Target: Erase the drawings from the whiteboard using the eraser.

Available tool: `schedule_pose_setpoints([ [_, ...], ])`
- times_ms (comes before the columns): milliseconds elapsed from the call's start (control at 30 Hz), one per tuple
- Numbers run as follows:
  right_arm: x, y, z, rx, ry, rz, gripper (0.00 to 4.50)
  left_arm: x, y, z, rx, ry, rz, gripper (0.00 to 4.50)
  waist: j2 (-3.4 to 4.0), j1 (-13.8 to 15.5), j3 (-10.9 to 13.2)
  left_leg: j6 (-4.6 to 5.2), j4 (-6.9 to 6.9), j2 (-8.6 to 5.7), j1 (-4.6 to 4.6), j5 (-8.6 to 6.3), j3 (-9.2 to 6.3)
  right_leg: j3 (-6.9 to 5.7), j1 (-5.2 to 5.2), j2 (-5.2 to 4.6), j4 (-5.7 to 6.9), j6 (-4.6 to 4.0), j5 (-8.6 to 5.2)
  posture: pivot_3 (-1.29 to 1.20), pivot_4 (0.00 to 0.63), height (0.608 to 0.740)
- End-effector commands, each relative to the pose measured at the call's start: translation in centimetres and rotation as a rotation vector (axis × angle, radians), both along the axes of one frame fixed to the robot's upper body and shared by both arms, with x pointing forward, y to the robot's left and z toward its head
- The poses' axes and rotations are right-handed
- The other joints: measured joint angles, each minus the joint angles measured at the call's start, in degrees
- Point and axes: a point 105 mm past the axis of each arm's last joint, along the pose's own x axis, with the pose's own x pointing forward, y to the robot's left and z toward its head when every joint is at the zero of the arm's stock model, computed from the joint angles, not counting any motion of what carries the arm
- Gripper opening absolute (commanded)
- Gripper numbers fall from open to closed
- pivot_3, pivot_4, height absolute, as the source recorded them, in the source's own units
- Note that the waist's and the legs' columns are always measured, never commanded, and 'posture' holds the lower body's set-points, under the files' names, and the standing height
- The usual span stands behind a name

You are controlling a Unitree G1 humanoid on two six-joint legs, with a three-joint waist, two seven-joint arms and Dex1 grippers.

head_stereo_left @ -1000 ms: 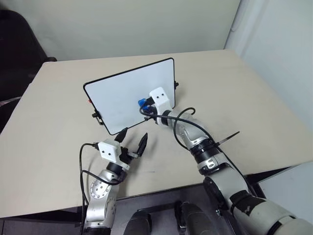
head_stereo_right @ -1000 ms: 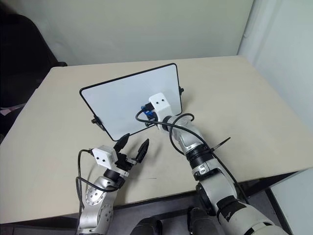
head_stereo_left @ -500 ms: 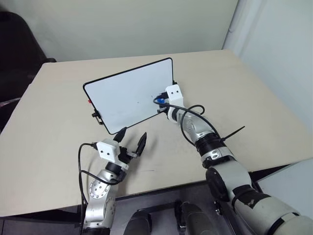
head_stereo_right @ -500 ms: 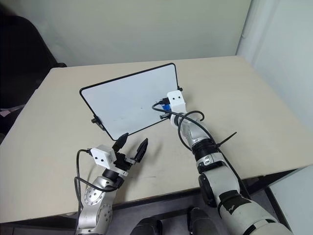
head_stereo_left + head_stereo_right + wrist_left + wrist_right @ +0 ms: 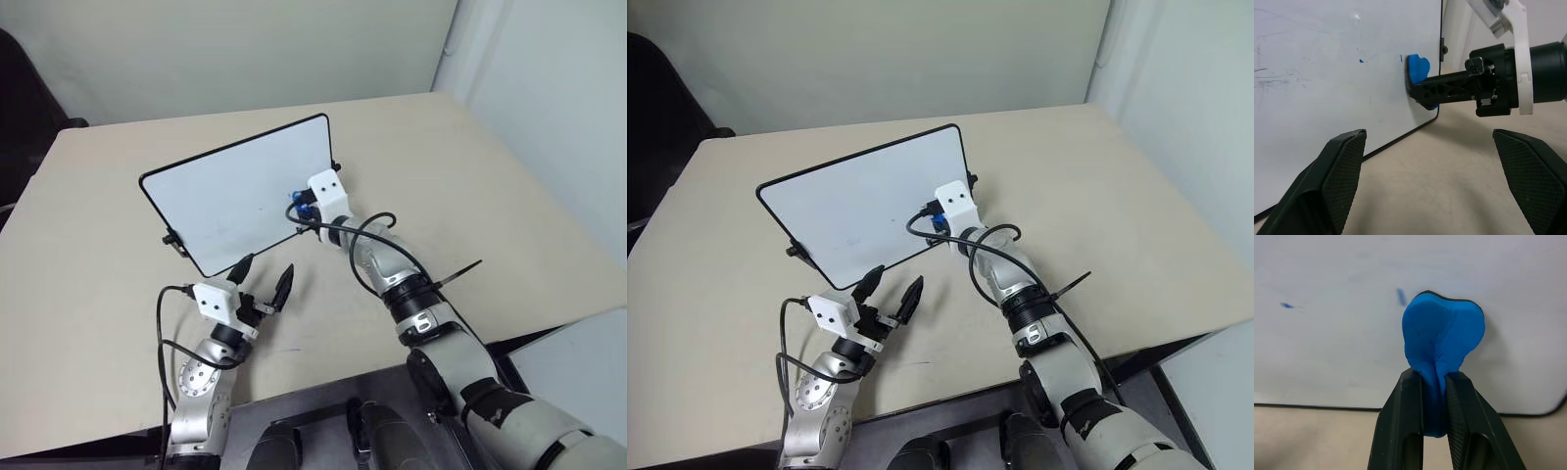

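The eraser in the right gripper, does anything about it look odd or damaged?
Yes. The eraser is pinched so hard by the right gripper that it is creased and bulging, pressed against the whiteboard.

A beige table meets pale walls.

A beige table stands against pale walls meeting at a corner.
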Motion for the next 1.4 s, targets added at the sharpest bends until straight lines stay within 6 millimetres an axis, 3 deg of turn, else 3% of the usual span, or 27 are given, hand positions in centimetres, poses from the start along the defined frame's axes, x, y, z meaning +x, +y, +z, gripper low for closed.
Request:
schedule_pose_setpoints([
  [33, -1.3, 2.6, 2.9, 0.034, -0.093, 0.098, 0.33, -0.2, -0.3, 0.9, 0.002, -0.038, -0.009, 4.5, 0.0, 0.0, 0.0, 0.0, 0.0, 0.03, 0.0, 0.0, 0.01, 0.0, -0.01, 0.02, 0.0, -0.03, 0.01, 0.0, 0.15, 0.74],
  [300, -2.7, 3.8, 3.6, 0.038, -0.127, 0.186, 0.33, -0.3, -0.3, 0.7, 0.001, -0.035, -0.008, 4.5, 0.0, 0.1, 0.0, 0.0, 0.02, 0.08, -0.01, 0.0, 0.04, -0.01, -0.02, 0.09, 0.0, -0.12, 0.04, 0.0, 0.15, 0.74],
  [767, -4.4, 5.7, 1.6, -0.05, -0.116, 0.321, 0.33, -0.5, -0.6, 0.8, 0.002, -0.035, -0.01, 4.5, 0.0, 0.8, 0.0, -0.08, 0.02, 0.1, -0.02, -0.05, 0.05, -0.01, 0.0, 0.08, -0.01, -0.18, -0.05, 0.0, 0.15, 0.74],
  [967, -4.1, 5.5, 1.3, -0.06, -0.11, 0.3, 0.33, -0.6, -0.6, 0.8, 0.003, -0.038, -0.01, 4.5, -0.01, 0.8, 0.0, -0.09, 0.04, 0.1, -0.02, -0.06, 0.06, -0.01, 0.0, 0.07, -0.01, -0.19, -0.05, 0.0, 0.15, 0.74],
  [1400, -0.9, 2.4, 2.0, -0.013, -0.086, 0.104, 0.33, -0.4, -0.6, 1.0, 0.004, -0.04, -0.008, 4.5, -0.02, 1.6, 0.0, 0.03, 0.24, 0.09, 0.0, 0.03, 0.02, -0.03, 0.13, 0.06, 0.08, -0.29, 0.07, 0.0, 0.15, 0.74],
])
